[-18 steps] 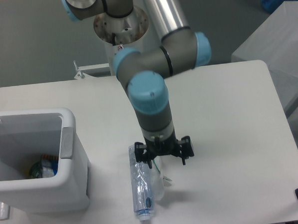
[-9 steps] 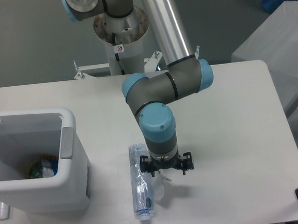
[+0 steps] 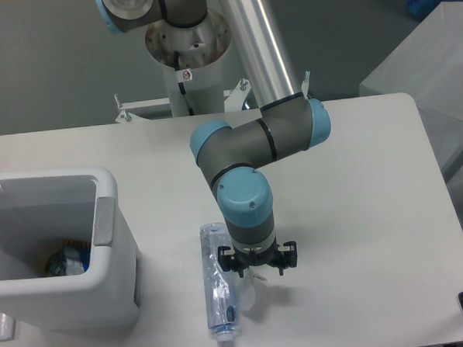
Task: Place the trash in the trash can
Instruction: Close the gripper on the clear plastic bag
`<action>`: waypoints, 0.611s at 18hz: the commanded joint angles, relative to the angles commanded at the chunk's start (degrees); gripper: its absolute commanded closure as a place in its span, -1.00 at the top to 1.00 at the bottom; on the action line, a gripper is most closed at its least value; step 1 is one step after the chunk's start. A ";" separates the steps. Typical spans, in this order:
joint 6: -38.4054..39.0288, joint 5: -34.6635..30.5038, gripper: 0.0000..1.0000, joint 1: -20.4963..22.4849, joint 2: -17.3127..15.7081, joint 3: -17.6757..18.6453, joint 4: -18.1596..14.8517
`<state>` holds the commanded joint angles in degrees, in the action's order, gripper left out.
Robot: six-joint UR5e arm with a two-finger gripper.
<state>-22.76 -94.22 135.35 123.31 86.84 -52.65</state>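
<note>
Gripper [image 3: 256,272] hangs beside the bottle [image 3: 219,287] lying lengthwise, neck toward the camera.

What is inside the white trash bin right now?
At the bottom of the trash bin lies some colourful rubbish, blue, green and orange. The near wall hides the rest of the floor, so anything else is unseen.

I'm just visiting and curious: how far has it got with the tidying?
Some colourful rubbish already lies in the white bin. The tool is low over the thin plastic bag beside the bottle. Both lie on the table, not yet lifted or binned.
</note>
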 joint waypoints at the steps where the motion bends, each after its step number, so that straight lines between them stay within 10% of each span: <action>1: 0.00 0.09 -0.28 0.00 0.00 0.00 0.00; 11: 0.35 0.53 -0.80 0.00 -0.09 -0.09 0.00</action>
<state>-22.41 -93.69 135.35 123.22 86.75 -52.65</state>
